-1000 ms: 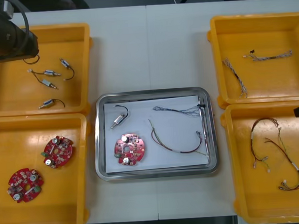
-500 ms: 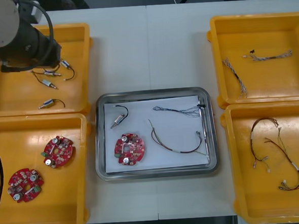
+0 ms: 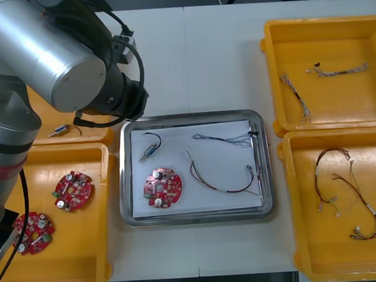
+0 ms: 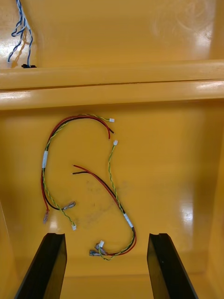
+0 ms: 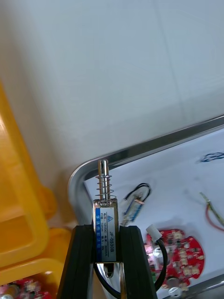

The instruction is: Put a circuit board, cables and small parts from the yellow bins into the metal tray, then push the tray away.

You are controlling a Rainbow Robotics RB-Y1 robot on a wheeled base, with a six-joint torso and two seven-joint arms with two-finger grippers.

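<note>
My left gripper [image 5: 106, 230] is shut on a small metal part [image 5: 106, 217] with a spring on its tip, held above the far left corner of the metal tray [image 5: 140, 152]. In the front view the left arm [image 3: 62, 59] reaches over the far left yellow bin to that corner of the tray [image 3: 196, 216]. On the tray's white inside lie a red circuit board [image 3: 162, 187], a small metal part [image 3: 149, 148], a blue and white cable [image 3: 223, 139] and a red and yellow cable [image 3: 219, 177]. My right gripper [image 4: 106, 243] stands open above red and yellow cables [image 4: 79, 163].
The near left bin [image 3: 87, 262] holds two circuit boards [image 3: 71, 190] [image 3: 31, 232]. One small metal part [image 3: 59, 130] shows in the far left bin. The far right bin [image 3: 325, 27] has twisted cables [image 3: 294, 96]; the near right bin [image 3: 309, 236] has red and yellow ones [image 3: 344, 189].
My left arm has swung from the far left bin rightward and nearer, to the tray's far left corner. The right arm has hardly moved.
</note>
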